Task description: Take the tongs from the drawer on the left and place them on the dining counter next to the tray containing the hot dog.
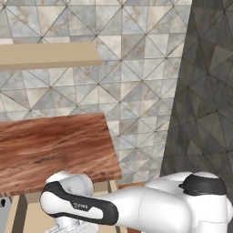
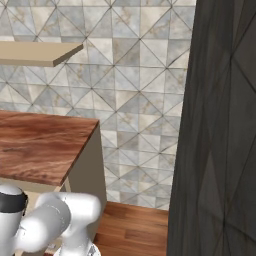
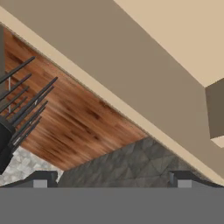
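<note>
Evidently the gripper point(image 3: 112, 181) was held low beside the beige cabinet point(image 3: 131, 83), its jaws spread wide with nothing between them; the drawer front was not made out, and the tongs could not be located; the open drawer was best searched first; beyond the cabinet, the wall counter point(image 1: 50, 145) was seen bare.

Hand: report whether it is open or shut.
Open. In the hand view the hand has its two dark fingertips far apart at opposite sides, with only the grey stone tiles between them.
</note>
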Tool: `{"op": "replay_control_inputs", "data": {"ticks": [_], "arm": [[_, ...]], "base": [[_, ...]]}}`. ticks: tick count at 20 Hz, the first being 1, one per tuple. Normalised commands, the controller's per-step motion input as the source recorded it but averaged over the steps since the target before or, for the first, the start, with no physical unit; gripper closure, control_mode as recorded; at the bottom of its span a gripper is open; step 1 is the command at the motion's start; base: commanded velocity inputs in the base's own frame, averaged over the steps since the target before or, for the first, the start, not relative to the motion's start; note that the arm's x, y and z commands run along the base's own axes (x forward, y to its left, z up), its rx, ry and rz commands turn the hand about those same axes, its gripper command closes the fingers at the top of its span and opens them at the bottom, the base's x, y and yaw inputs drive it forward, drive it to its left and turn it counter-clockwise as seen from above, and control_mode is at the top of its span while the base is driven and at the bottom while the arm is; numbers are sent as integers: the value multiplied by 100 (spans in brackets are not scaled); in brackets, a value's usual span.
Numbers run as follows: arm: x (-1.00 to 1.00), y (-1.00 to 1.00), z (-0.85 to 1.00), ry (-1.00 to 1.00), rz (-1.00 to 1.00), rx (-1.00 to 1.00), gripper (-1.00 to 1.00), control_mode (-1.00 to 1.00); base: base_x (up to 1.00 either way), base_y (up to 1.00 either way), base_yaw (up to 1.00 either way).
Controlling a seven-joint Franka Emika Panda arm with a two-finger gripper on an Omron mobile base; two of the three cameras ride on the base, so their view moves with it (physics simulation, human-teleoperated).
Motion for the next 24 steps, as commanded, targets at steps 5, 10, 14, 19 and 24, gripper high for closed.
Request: {"op": "replay_control_inputs", "data": {"ticks": [5, 10, 14, 19, 24], "arm": [[0, -36, 2, -2, 0, 0, -100, -100], [5, -36, 0, 0, 0, 0, -100, -100], [12, -20, 4, 0, 0, -1, -100, -100], [2, -19, 20, 0, 0, -7, -100, -100], [0, -19, 18, -2, 0, -10, -100, -100]], "base": [[0, 0, 0], [0, 0, 0], [0, 0, 0], [0, 0, 0], [0, 0, 0]]}}
